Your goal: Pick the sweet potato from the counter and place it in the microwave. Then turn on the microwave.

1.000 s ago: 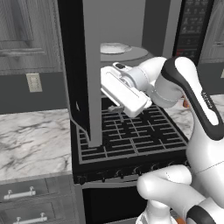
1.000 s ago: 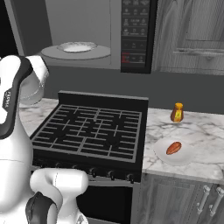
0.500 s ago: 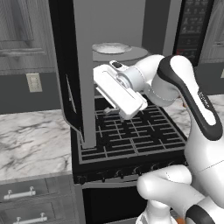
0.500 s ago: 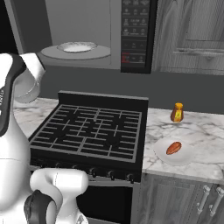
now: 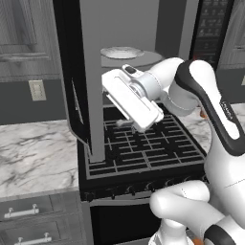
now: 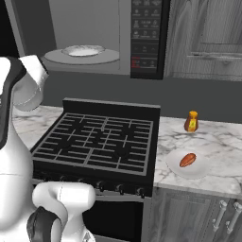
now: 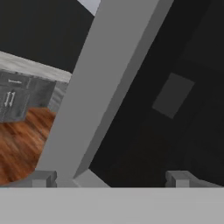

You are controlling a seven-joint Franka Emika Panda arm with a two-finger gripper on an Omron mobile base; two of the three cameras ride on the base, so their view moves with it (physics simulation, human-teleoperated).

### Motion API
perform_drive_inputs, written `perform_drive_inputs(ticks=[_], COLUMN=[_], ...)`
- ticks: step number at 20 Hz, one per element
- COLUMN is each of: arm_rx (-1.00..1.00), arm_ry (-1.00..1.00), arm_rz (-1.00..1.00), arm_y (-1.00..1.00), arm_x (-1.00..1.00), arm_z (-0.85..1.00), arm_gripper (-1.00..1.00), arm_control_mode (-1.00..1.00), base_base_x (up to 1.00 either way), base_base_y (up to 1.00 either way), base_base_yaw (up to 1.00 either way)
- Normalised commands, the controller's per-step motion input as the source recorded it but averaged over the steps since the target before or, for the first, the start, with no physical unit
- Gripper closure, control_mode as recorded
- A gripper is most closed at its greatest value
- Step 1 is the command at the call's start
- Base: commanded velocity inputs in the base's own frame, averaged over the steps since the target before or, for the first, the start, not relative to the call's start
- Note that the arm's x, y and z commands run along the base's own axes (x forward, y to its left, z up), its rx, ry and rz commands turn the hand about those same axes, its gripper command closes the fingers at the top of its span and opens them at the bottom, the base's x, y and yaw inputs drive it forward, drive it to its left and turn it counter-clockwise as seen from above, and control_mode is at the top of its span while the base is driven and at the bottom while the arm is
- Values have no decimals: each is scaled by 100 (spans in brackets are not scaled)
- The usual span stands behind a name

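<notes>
the sweet potato (image 6: 187, 159) lies on a small white plate (image 6: 176, 165) on the counter (image 6: 217, 146) to the right of the stove (image 6: 99, 137), near the front edge, with an orange bottle (image 6: 191, 122) standing behind it, apart from the plate. i judge it a light, stiff thing with a dull skin that should not slip much. it is oblong with tapered ends, so i would close across its thick middle, fingers on the two long sides, coming from above. the plate under it is shallow and may slide if i push sideways, so the grip should go straight down and up.

my gripper (image 7: 109, 177) is well away from it, up by the open door (image 5: 91, 86) of the microwave (image 6: 90, 38). in the hand view my two tips sit wide apart with nothing between them, so it is spread and empty. the door's grey edge runs slantwise just ahead of them.

the round plate (image 6: 83, 50) inside the microwave holds only a pale, shallow dish, so the tuber is not yet moved.

hard to make out: in the left base view my hand's white body covers the fingers, so i cannot tell whether they touch the door. the button panel (image 6: 147, 35) shows, but its labels are too small to read. the potato's underside and how it rests on the plate are hidden.
</notes>
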Motion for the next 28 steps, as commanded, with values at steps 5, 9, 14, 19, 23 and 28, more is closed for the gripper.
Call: perform_drive_inputs(ticks=[5,9,14,19,23,28], arm_rx=[0,0,3,5,5,0], arm_ry=[-6,-5,0,0,2,8], arm_rz=[0,0,0,0,-9,-32], arm_y=[-35,-46,-44,-33,-30,-20], arm_x=[-25,-26,-10,0,-1,0], arm_z=[8,7,0,0,3,0], arm_gripper=[-100,-100,-100,-100,-100,-100], arm_control_mode=[-100,-100,-100,-100,-100,-100], base_base_x=[0,0,0,0,0,0], base_base_y=[0,0,0,0,0,0], base_base_yaw=[0,0,0,0,0,0])
